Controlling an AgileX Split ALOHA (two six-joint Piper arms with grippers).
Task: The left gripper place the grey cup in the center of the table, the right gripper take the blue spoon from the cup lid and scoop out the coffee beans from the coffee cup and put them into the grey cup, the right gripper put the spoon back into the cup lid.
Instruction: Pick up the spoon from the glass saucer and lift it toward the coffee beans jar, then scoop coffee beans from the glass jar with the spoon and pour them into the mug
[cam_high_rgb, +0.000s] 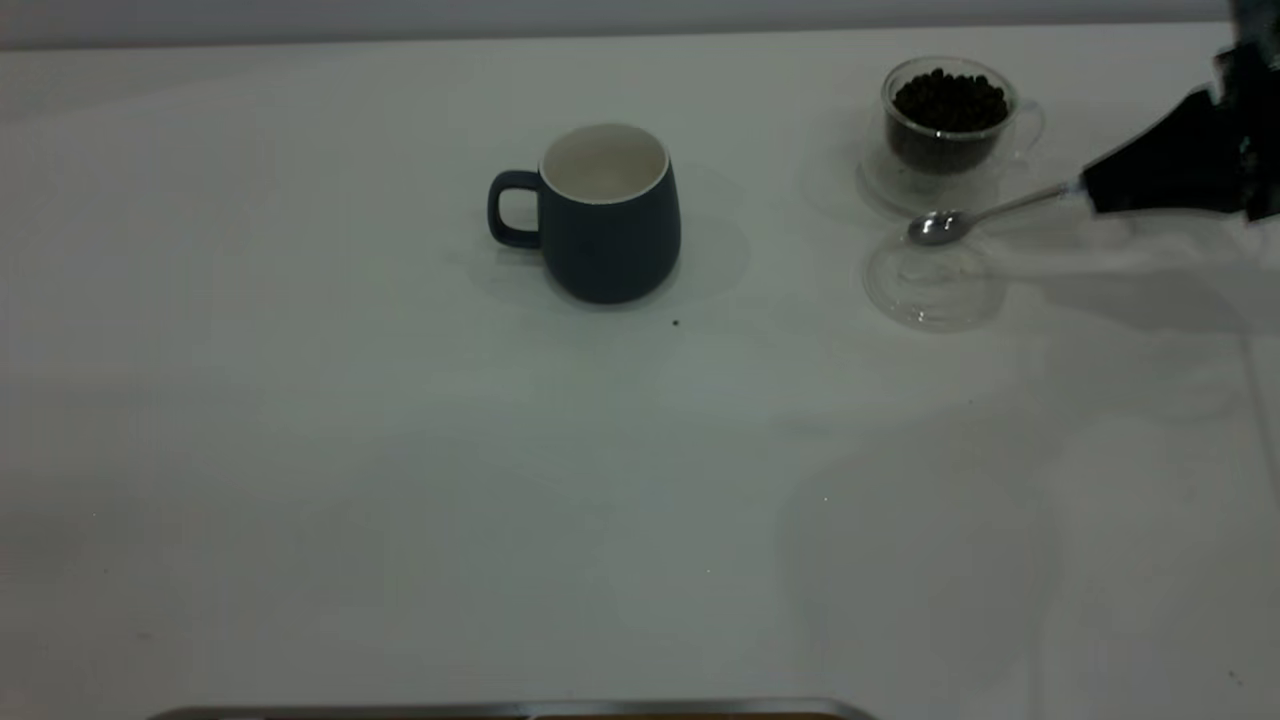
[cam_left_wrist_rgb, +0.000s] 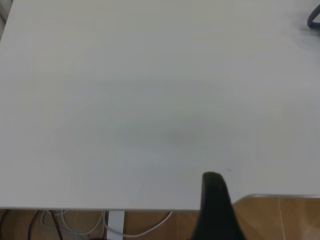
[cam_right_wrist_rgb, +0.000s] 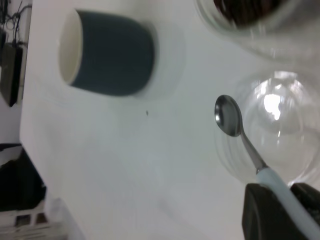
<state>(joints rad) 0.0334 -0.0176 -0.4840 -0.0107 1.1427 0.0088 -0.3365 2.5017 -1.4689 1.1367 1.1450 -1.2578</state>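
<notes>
**Spoon in the air, beans yet to be scooped**

Exterior view first: one grey cup (cam_high_rgb: 608, 212) stands near the middle of the table (cam_high_rgb: 400, 480), upright, handle toward the left arm's side, its pale interior apparently empty. Over on the right side, one glass coffee cup (cam_high_rgb: 948, 125) filled with dark beans, and just in front of it one clear cup lid (cam_high_rgb: 932, 285) lying flat. The right gripper (cam_high_rgb: 1150, 172) reaches in from the edge, clamped on the handle of the single blue spoon (cam_high_rgb: 975, 215), whose bowl hangs just above the lid's far rim, between lid and coffee cup. One loose dark speck (cam_high_rgb: 676, 322) sits on the table by the grey cup, possibly a bean, though it's too small to be sure.

Left wrist view: bare table, one dark finger of the left gripper (cam_left_wrist_rgb: 216, 210) showing at the table's near edge. That gripper is open. The arm looks parked well clear.

Right wrist view: the fingers (cam_right_wrist_rgb: 260, 212) pinch the spoon's pale-blue handle near the metal neck, bowl empty.

The risks: that grip could let the spoon swivel as it digs in. A careless approach could nudge the light glass cup. And the carry across to the grey cup could spill beans.
</notes>
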